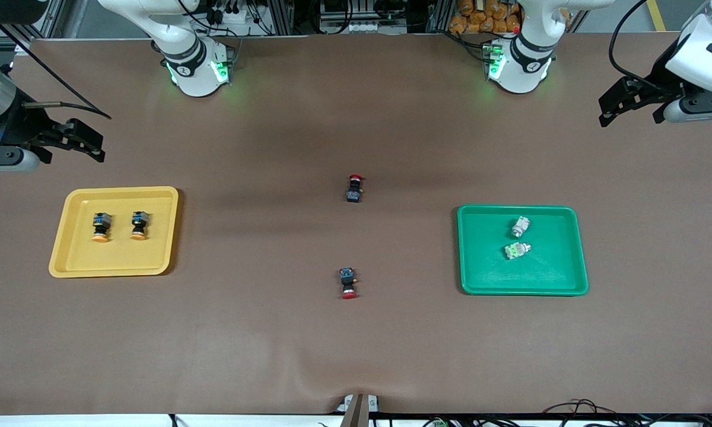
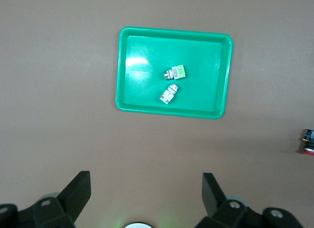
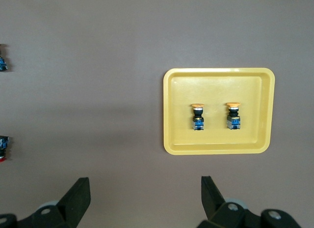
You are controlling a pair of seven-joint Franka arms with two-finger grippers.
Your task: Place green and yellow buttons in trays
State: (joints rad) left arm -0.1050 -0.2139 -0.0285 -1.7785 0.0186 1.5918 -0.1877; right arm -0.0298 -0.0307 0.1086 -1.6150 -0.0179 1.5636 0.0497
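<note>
The yellow tray (image 1: pixel 71 261) at the right arm's end holds 2 yellow buttons (image 1: pixel 101 227); the green tray (image 1: pixel 480 279) at the left arm's end holds 2 green buttons (image 1: pixel 516 250). Between the trays lie 2 red buttons (image 1: pixel 348 283) on the table (image 1: pixel 356 356). The left gripper (image 1: pixel 606 112) and right gripper (image 1: pixel 95 145) hang over the table's ends, fingers wide and empty.

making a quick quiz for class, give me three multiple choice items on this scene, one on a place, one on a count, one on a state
1. Where are the two green buttons?
A. in the green tray
B. in the yellow tray
C. on the bare table

2. How many red buttons lie on the table?
A. none
B. two
C. four

3. How is the left hand?
A. shut on a button
B. open and empty
C. resting in a tray

Answers:
1 A: both green buttons lie in the green tray.
2 B: one red button, another nearer the camera.
3 B: the left hand has its fingers spread with nothing between.
</note>
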